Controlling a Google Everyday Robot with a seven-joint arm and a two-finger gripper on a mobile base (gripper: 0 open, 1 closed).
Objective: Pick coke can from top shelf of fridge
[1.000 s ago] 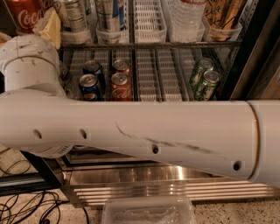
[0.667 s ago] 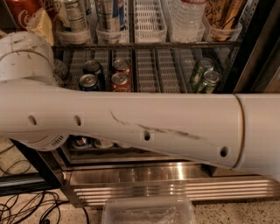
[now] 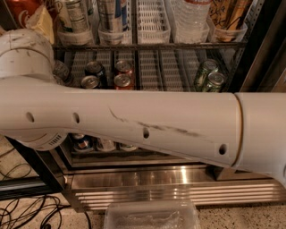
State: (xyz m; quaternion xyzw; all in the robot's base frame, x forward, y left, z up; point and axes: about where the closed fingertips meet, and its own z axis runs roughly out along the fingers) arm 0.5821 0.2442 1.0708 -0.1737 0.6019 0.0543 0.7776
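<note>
My white arm (image 3: pixel 147 125) lies across the middle of the camera view and hides much of the fridge (image 3: pixel 263 49). The coke can (image 3: pixel 18 10), red with white script, shows at the top left corner, cut off by the frame edge. A tan part of my gripper (image 3: pixel 41 22) sits right beside the can, above the arm's round joint (image 3: pixel 24 53). The top shelf (image 3: pixel 152 44) holds white lane trays (image 3: pixel 152 22) with tall cans and bottles.
The rack below holds short cans: two red ones (image 3: pixel 122 75), dark ones (image 3: pixel 91 76) and green ones (image 3: pixel 209 75). More cans (image 3: pixel 96 144) stand on a lower rack. The steel base grille (image 3: pixel 170 188), a clear plastic tub (image 3: pixel 152 217) and floor cables (image 3: pixel 22 214) are below.
The arm has shifted left and a little up across the view. The tan gripper part at the top left has moved left with it.
</note>
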